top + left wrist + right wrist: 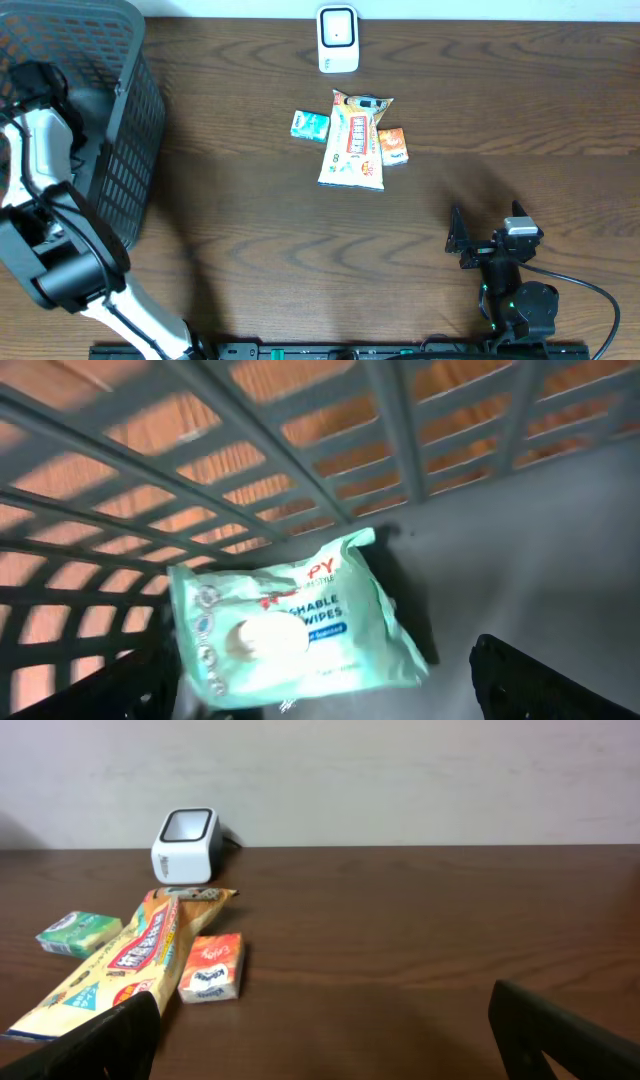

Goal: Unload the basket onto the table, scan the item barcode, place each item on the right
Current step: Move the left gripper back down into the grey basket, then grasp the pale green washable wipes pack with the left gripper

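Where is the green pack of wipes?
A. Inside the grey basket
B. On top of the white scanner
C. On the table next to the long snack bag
A: the left wrist view shows the pack of wipes lying on the floor of the grey basket, with the basket's lattice walls around it.

The basket [135, 150] is placed at the left of the surface [250, 230], with a wipes pack [290, 625] lying inside. The barcode scanner [338, 38] is set at the far centre. In front of it, a snack bag [354, 142] is flanked by a small box [310, 125] on the left and a small packet [392, 146] on the right.
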